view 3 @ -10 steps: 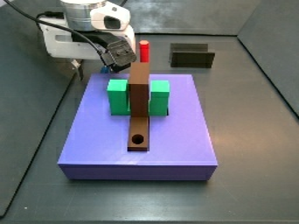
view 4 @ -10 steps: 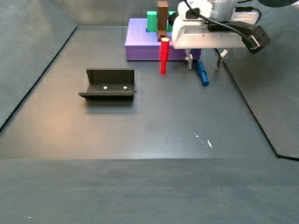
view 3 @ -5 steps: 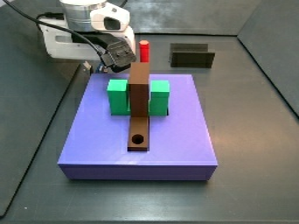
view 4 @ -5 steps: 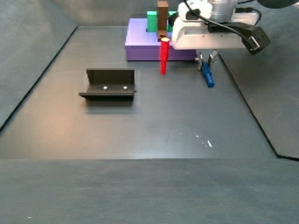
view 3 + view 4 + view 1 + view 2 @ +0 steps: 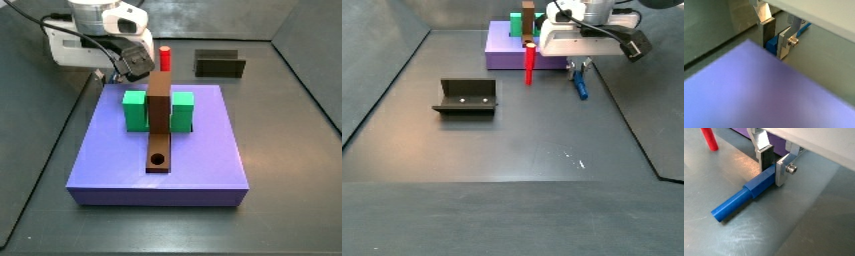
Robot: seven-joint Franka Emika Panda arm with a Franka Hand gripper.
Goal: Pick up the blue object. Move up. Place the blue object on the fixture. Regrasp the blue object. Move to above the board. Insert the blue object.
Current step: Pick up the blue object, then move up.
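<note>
Blue object (image 5: 743, 200) lies flat on the floor by the board's corner, your gripper (image 5: 773, 164) clenched on its end, ready for lifting.

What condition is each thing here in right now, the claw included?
Gripper: low over the floor beside the board, fingers around the blue peg's end; closed on it.
Blue peg: lying flat on the floor.
Red peg: standing upright.
Fixture: slot empty.
Board: flat, carrying green block and brown bar; the bar's hole is empty.
</note>
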